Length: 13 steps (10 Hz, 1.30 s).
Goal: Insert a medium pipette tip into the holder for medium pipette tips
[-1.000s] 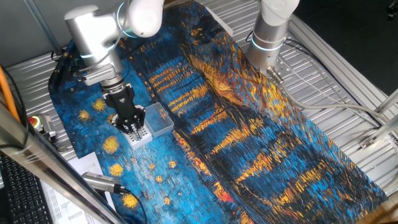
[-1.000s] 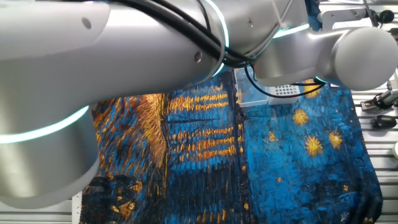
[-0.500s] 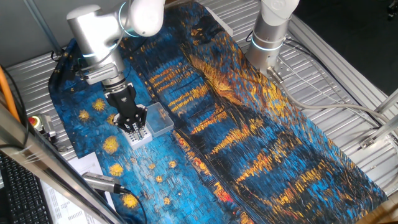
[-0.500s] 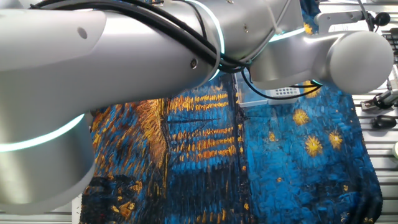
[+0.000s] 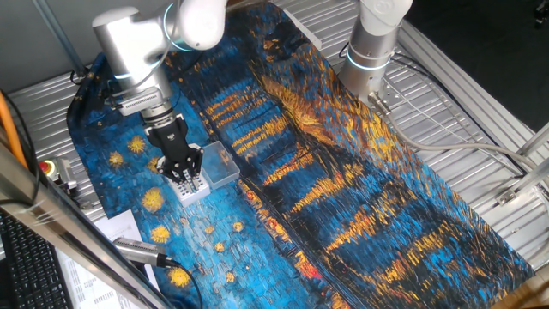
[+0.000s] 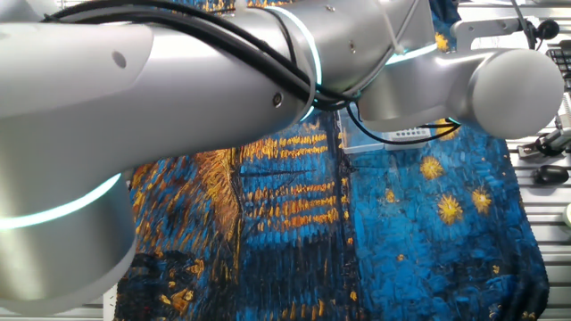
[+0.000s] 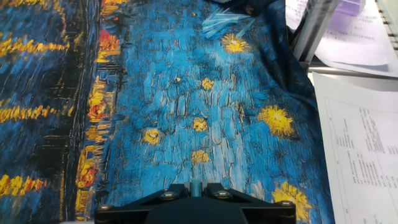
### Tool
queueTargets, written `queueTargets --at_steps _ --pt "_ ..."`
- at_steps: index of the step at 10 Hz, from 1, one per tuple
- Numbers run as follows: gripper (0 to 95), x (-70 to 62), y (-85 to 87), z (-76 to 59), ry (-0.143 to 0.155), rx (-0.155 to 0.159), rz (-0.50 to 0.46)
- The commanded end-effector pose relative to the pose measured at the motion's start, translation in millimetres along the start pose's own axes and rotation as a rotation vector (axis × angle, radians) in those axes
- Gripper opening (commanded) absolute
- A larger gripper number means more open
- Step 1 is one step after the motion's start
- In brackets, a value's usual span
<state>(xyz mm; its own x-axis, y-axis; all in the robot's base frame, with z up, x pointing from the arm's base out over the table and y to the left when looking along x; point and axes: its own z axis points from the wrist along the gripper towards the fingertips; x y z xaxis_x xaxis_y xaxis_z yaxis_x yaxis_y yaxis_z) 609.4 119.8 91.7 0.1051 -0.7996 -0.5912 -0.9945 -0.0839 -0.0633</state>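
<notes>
**Tip hanging right over the holder**

gripper (image 5: pixel 184 175) is pinched on the pipette tip (image 7: pixel 196 186), pale blue, long axis running along the fingers, pointing down; it's just above the white holder (image 5: pixel 194 185), which sits beside the clear box (image 5: pixel 218 164) on the painted cloth (image 5: pixel 343 189).

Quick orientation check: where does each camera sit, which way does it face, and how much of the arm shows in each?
One fixed view: high, looks down on the cloth; most of the arm, gripper over holder.
Other fixed view: high, looks down over the arm, which blocks most; holder peeks through.
Hand view: along the cloth; only gripper fingers show.
Shared: cloth; holder only in the fixed views.
</notes>
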Motion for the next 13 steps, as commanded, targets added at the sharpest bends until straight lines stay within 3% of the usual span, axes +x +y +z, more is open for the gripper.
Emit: queueTargets --at_steps 1,10,13 --pt "0.0 0.3 0.3 0.0 -0.003 0.001 -0.002" --pt "0.0 9.6 4.8 -3.0 -0.005 0.001 -0.036" --pt "0.0 9.8 5.2 -4.2 0.011 -0.003 -0.034"
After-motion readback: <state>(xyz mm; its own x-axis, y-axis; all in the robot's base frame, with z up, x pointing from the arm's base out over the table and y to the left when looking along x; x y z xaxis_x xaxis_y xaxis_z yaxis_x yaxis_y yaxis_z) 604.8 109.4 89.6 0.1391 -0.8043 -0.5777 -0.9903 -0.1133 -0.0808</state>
